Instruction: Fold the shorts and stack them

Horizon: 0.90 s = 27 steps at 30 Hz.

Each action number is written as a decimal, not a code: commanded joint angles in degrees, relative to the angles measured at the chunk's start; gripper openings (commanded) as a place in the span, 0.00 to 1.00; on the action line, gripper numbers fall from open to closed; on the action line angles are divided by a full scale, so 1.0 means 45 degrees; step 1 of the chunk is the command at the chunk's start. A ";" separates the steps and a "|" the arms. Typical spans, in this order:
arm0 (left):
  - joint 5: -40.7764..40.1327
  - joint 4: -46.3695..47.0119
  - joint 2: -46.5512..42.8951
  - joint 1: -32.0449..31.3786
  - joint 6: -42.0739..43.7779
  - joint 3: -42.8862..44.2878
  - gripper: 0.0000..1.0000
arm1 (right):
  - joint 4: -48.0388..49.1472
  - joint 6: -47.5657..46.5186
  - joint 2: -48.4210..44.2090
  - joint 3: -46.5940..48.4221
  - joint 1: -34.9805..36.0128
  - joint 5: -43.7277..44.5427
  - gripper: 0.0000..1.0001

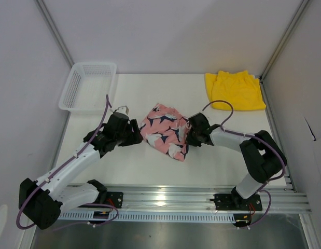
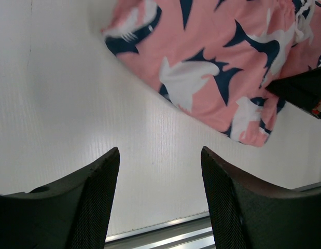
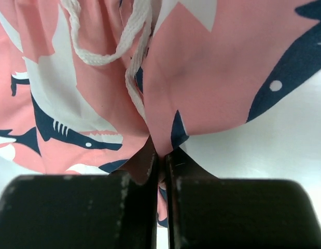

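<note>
The pink shorts (image 1: pixel 164 130) with navy-and-white print lie crumpled at the table's middle. They also show in the left wrist view (image 2: pixel 212 67) and the right wrist view (image 3: pixel 98 104), where a white drawstring (image 3: pixel 131 46) hangs loose. My right gripper (image 1: pixel 191 134) is shut on the right edge of the pink shorts, the cloth pinched between its jaws (image 3: pixel 163 155). My left gripper (image 1: pixel 135 134) is open and empty just left of the pink shorts, its fingers apart above bare table (image 2: pixel 160 153). The yellow shorts (image 1: pixel 234 90) lie flat at the far right corner.
A white mesh basket (image 1: pixel 88 87) stands at the far left corner. Metal frame posts and white walls close in both sides and the back. An aluminium rail (image 1: pixel 165 199) runs along the near edge.
</note>
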 commanded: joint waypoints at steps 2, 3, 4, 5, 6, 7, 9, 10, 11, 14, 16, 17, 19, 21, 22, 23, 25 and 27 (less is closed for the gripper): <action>0.0088 0.0502 0.0072 0.0136 0.0320 -0.0220 0.66 | -0.3133 -0.4141 -0.1632 -0.0159 -0.1195 -0.0520 0.03; 0.0146 0.0639 0.0150 0.0136 0.0320 -0.0239 0.66 | -0.3407 -0.4552 -0.1731 -0.0121 -0.1720 -0.0405 0.04; 0.0186 0.0853 0.0364 0.0136 0.0301 -0.0278 0.66 | -0.3874 -0.5291 -0.1771 -0.0024 -0.1938 -0.0210 0.06; 0.0283 0.1145 0.0501 0.0136 0.0281 -0.0279 0.66 | -0.4149 -0.5530 -0.1713 0.0132 -0.2250 0.0062 0.11; 0.0361 0.1380 0.0696 0.0136 0.0281 -0.0279 0.66 | -0.4326 -0.5745 -0.1635 0.0327 -0.2504 0.0278 0.13; 0.0478 0.1654 0.1104 0.0136 0.0320 -0.0221 0.66 | -0.4424 -0.5979 -0.1383 0.0735 -0.2932 0.0493 0.20; 0.0712 0.2416 0.1633 0.0136 0.0495 -0.0007 0.67 | -0.4348 -0.6469 -0.1089 0.1128 -0.3150 0.0650 0.61; 0.0771 0.2708 0.2177 0.0136 0.0573 0.0053 0.67 | -0.4289 -0.6489 -0.0894 0.1517 -0.3267 0.1077 0.77; 0.0869 0.3330 0.2434 0.0136 0.0652 0.0073 0.67 | -0.4211 -0.6451 -0.0892 0.1636 -0.3326 0.1197 0.82; 0.1743 0.4424 0.3369 0.0155 0.0906 0.0483 0.70 | -0.3315 -0.6489 -0.1320 0.1385 -0.3987 -0.0222 0.86; 0.2273 0.4954 0.3704 0.0175 0.0945 0.0658 0.73 | -0.2671 -0.6529 -0.1652 0.0976 -0.4399 -0.1761 0.87; 0.2450 0.5440 0.4034 0.0175 0.0926 0.0717 0.77 | -0.2590 -0.6548 -0.1712 0.0896 -0.4691 -0.1925 0.87; 0.2861 0.5834 0.4446 0.0156 0.0964 0.0931 0.86 | -0.2415 -0.6723 -0.1771 0.0721 -0.4927 -0.2315 0.87; 0.2862 0.5797 0.5187 0.0175 0.1121 0.1360 0.87 | -0.2433 -0.6840 -0.1713 0.0642 -0.5045 -0.2434 0.86; 0.2881 0.5797 0.5441 0.0175 0.1179 0.1749 0.87 | -0.2395 -0.6860 -0.1674 0.0526 -0.5104 -0.2647 0.84; 0.2901 0.5778 0.5927 0.0194 0.1276 0.1869 0.87 | -0.2317 -0.6899 -0.1673 0.0447 -0.5201 -0.2804 0.83; 0.3076 0.5719 0.6496 0.0233 0.1413 0.2471 0.87 | -0.2063 -0.6900 -0.1654 0.0136 -0.5299 -0.3252 0.80; 0.3232 0.5544 0.7375 0.0253 0.1492 0.2767 0.86 | -0.1809 -0.6900 -0.1635 -0.0041 -0.5319 -0.3547 0.78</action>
